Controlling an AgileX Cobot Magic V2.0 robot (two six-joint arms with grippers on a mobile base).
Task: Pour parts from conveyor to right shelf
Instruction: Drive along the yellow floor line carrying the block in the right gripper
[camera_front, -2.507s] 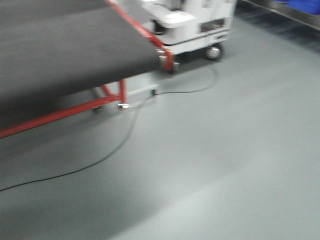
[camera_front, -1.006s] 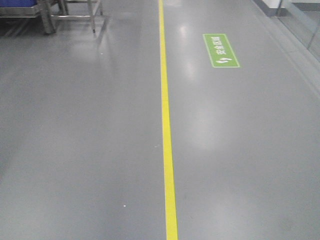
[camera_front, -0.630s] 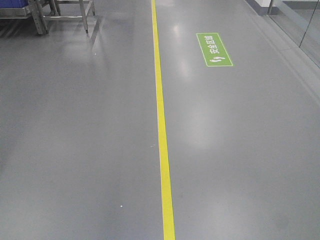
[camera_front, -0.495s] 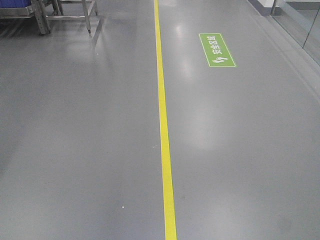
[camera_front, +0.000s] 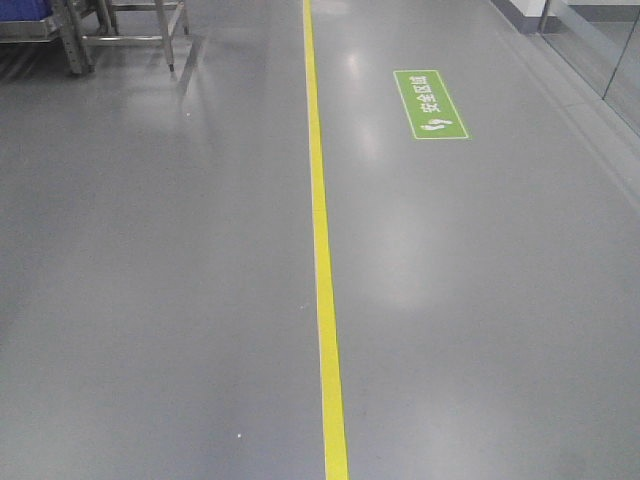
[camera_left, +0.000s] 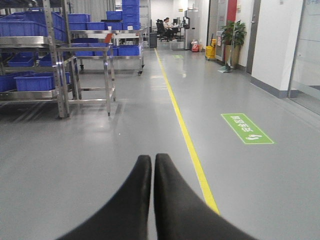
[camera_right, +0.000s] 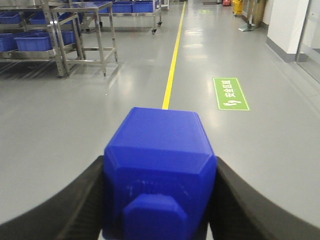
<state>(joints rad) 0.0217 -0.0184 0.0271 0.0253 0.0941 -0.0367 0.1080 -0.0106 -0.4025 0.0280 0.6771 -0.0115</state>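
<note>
Within right tool (camera_right: 159, 164) — blue part (camera_right: 159, 145)

Wide open aisle ahead — obstacles stand only along its sides.
The grey floor (camera_front: 480, 300) stretches flat and open ahead, marked only by a yellow line (camera_front: 322, 250) and a green sign (camera_front: 430, 103), both level with it. Left of the line, well apart from it, stands the steel shelf (camera_left: 22, 41) with blue bins (camera_left: 37, 81); just beside it, nearer the aisle, a steel stand (camera_left: 85, 47) puts its thin legs out — the closest uprights. On the right a white wall (camera_left: 272, 45) and glass panel (camera_left: 307, 50) close the aisle. Between them the way runs free far back. The left hand (camera_left: 152, 160) has fingers pressed together, no gap; the part (camera_right: 157, 135) fills the right hand (camera_right: 159, 165).
</note>
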